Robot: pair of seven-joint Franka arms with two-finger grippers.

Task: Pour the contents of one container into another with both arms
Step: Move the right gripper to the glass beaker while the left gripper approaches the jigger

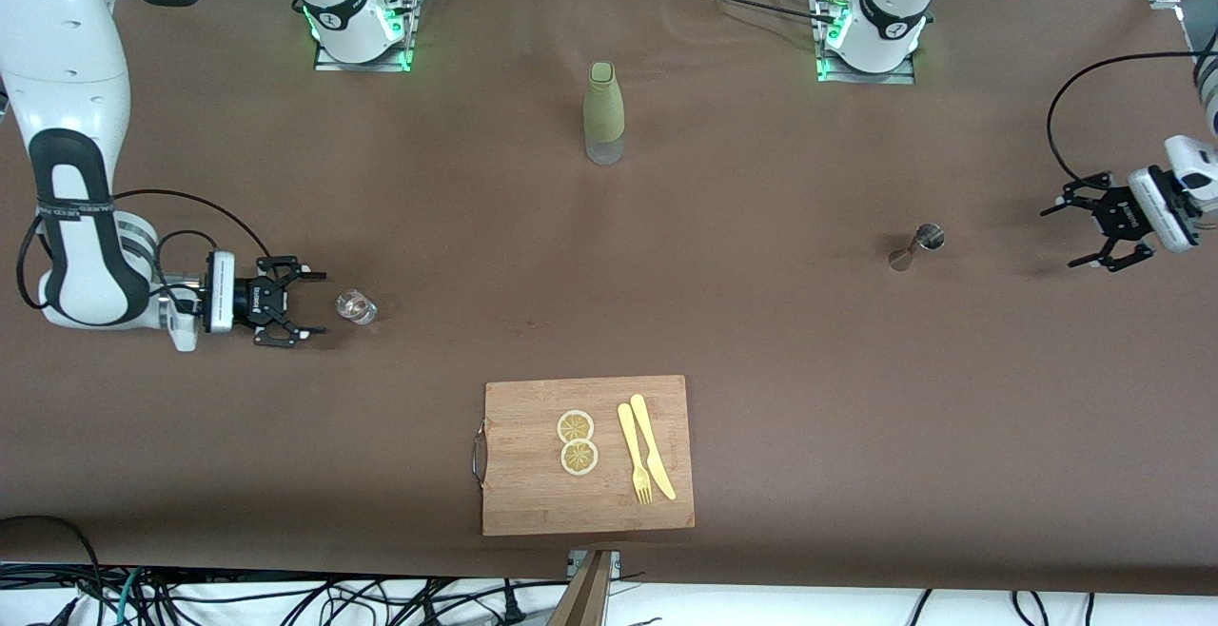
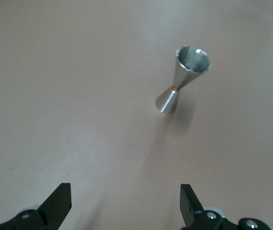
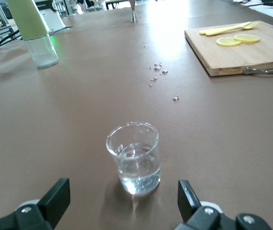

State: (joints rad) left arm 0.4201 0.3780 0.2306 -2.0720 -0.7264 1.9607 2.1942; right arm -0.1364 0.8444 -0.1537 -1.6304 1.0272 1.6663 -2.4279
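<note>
The brown table spreads wide, and both arms are moving in at its two ends. The right arm lies along its own end, its right gripper spread wide and empty, aimed at the small glass standing just beside its fingertips. That glass holds clear liquid, roughly a third full. A few droplets glint on the cloth near it. The left arm hangs at its end with the left gripper also wide apart, holding nothing, pointed at the steel jigger, which stands near but well apart; whether anything is in its cup I cannot tell. Nearest the front camera sits the wooden cutting board, carrying two lemon slices, a yellow knife and a fork. Farther back, between the bases, stands the green-sleeved bottle, its clear bottom looking empty.
</note>
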